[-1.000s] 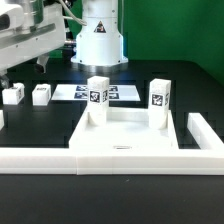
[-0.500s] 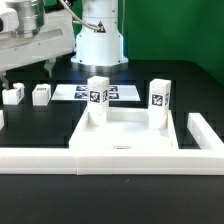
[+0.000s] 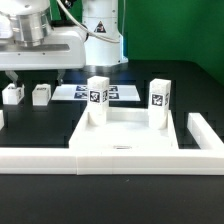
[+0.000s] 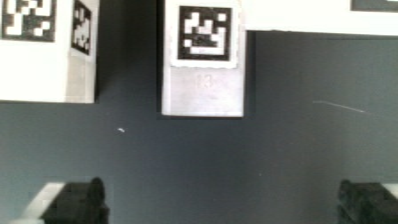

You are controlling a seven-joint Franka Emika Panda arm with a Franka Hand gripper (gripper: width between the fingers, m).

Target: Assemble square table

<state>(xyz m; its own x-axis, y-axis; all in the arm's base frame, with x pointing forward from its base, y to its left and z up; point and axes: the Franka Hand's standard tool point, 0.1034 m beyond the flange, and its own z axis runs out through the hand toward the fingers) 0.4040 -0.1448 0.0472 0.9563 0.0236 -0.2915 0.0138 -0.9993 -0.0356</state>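
The square table's white slab [image 3: 125, 138] lies recessed face up in the middle of the exterior view. Two tagged white legs stand upright in its far corners, one on the exterior view's left [image 3: 97, 98] and one on the right [image 3: 160, 100]. Two loose legs lie on the dark table at the far left [image 3: 13, 94] [image 3: 41, 94]. My gripper [image 3: 32, 76] hangs open and empty just above these two. In the wrist view the open fingers [image 4: 75, 200] frame bare dark table. One loose leg [image 4: 205, 60] and another [image 4: 45, 50] lie beyond them, tags up.
The marker board [image 3: 122, 92] lies flat behind the slab, in front of the robot base [image 3: 98, 40]. Long white border bars run along the front [image 3: 100, 160] and the exterior view's right [image 3: 207, 130] of the slab.
My gripper has moved toward the exterior view's right and now hangs over the two loose legs. The slab and the legs have not moved.
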